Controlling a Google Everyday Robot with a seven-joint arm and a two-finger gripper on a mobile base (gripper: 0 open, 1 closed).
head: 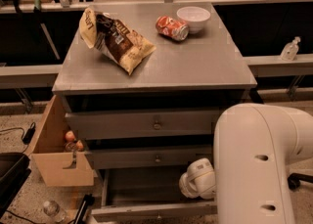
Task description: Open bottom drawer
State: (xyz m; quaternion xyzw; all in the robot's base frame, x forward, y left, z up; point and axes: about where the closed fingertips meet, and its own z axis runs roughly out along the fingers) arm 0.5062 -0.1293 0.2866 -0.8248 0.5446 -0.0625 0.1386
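The grey cabinet top (pixel 195 66) carries a chip bag (pixel 117 39), a red can (pixel 172 27) lying on its side, and a white bowl (pixel 193 17) touching the can. A cardboard box (pixel 56 167) stands at the cabinet's left on speckled floor. Print on the bag and can is not readable. The bottom drawer (pixel 142 190) is pulled out. The gripper (pixel 196 181) sits low over its right side; whether it is wide or narrow cannot be told.

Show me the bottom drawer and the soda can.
bottom drawer (pixel 142 212), camera view, front panel's top edge.
soda can (pixel 172 27), camera view, its side.
gripper, camera view, hidden behind white arm (pixel 264 164) beside drawer.
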